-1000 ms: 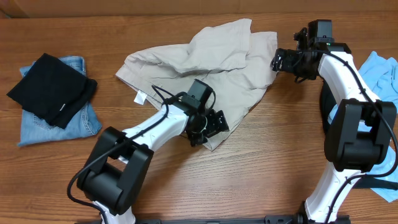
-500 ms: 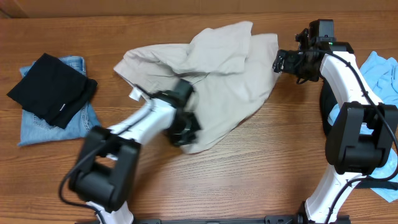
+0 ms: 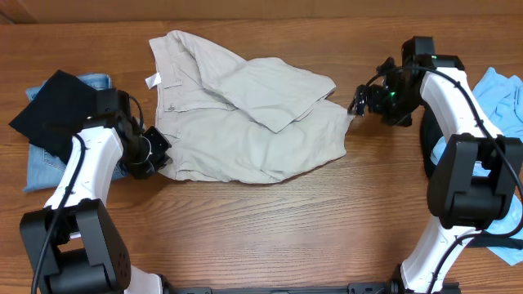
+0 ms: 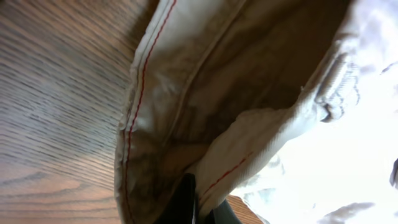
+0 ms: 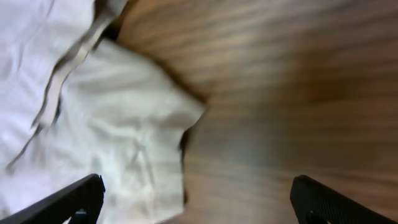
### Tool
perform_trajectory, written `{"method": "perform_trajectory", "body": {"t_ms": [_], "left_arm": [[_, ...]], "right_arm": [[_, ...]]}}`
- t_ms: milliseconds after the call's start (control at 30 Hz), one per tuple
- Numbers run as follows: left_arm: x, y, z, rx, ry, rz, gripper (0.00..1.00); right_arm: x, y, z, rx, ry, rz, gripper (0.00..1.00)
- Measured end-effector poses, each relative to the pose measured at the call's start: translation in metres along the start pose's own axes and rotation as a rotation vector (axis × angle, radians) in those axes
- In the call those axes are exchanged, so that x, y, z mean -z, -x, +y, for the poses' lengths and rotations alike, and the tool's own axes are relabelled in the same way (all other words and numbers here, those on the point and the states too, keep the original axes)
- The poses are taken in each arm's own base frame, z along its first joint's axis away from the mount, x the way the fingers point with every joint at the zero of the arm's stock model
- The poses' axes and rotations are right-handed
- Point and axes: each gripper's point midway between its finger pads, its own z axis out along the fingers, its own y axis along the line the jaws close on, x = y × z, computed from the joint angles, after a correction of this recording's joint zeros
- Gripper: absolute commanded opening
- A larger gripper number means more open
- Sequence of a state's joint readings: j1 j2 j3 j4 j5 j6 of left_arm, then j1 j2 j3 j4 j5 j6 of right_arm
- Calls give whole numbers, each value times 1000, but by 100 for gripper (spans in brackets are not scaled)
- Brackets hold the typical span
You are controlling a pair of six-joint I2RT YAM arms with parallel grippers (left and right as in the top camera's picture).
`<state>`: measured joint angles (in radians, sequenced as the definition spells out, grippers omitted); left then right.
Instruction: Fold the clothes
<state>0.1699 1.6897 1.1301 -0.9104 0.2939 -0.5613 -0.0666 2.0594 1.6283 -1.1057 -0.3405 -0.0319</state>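
A beige garment (image 3: 245,131) lies spread over the middle of the table, one flap folded across its top. At its lower left corner my left gripper (image 3: 159,158) is shut on the hem. The left wrist view shows the red-stitched hem (image 4: 214,158) pinched between the dark jaws of my left gripper (image 4: 200,202). My right gripper (image 3: 358,101) hovers open at the garment's right edge. In the right wrist view its fingertips (image 5: 78,196) stand wide apart over the beige corner (image 5: 124,130) and bare wood, nothing between them.
A folded black garment (image 3: 61,114) rests on folded jeans (image 3: 98,159) at the left, just behind my left arm. A light blue cloth (image 3: 502,94) lies at the right edge. Bare wood fills the front of the table (image 3: 286,229).
My left gripper shut on the garment's hem and dragged it left, pulling the cloth out flatter. The right gripper dipped slightly toward the garment's right edge, still open.
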Motion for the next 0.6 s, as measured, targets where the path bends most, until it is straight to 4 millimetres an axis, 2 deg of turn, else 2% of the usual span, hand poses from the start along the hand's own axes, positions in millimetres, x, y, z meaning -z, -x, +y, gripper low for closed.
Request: {"method": "perform_trajectory", "body": {"t_ms": [200, 267, 367, 600], "left_arm": [[-1, 0, -3, -34, 6, -8, 4], [-1, 0, -2, -34, 8, -11, 4], [-1, 1, -1, -37, 12, -13, 5], [-1, 1, -1, -56, 16, -15, 5]], "right_arm": [[-5, -8, 21, 78, 47, 32, 100], [-10, -7, 33, 121, 58, 24, 100], [-21, -4, 40, 165, 61, -4, 100], [-53, -23, 31, 146, 45, 19, 99]]}}
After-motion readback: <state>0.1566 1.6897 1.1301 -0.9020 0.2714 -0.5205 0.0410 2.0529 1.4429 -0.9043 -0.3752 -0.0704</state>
